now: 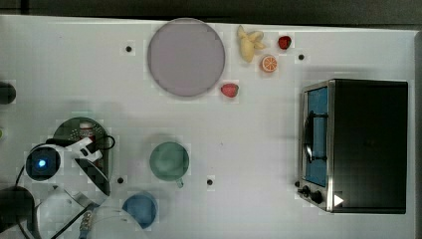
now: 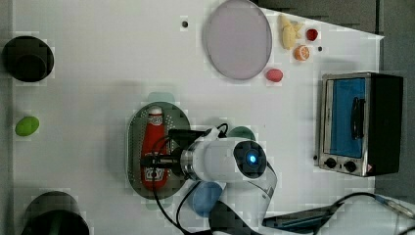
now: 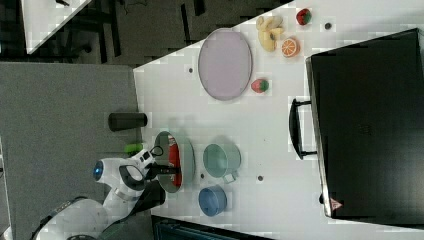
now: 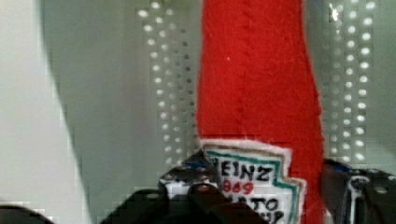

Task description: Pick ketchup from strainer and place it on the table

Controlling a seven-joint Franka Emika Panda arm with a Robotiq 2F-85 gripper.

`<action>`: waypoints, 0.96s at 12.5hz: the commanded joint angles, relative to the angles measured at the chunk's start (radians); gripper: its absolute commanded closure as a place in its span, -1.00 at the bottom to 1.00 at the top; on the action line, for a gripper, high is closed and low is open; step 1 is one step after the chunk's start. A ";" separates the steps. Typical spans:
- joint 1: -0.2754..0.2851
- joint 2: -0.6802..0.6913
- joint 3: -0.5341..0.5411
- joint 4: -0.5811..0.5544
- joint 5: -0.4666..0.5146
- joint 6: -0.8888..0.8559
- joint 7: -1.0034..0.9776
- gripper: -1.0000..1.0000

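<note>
White surface carries a grey plate, toy fruit, a toaster oven, a green mug and a blue cup; we note grey floor beside it in the right view. We find the ketchup lying flat in the strainer, long axis along it, cap towards the left view's top. The fingers flank the label end and grip it.

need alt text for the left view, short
A white robot arm's gripper straddles a red ketchup bottle lying in a pale green strainer on a white table. A grey plate, toy fruit and a toaster oven sit beyond.
</note>
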 commanded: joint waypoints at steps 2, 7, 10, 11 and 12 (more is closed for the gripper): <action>-0.030 -0.220 0.069 0.050 0.065 -0.177 0.042 -0.21; -0.095 -0.371 0.052 0.205 0.192 -0.406 -0.023 -0.21; -0.140 -0.366 -0.006 0.318 0.192 -0.558 -0.107 -0.21; -0.154 -0.359 -0.035 0.352 0.192 -0.600 -0.167 -0.21; -0.164 -0.349 -0.068 0.380 0.192 -0.625 -0.223 -0.21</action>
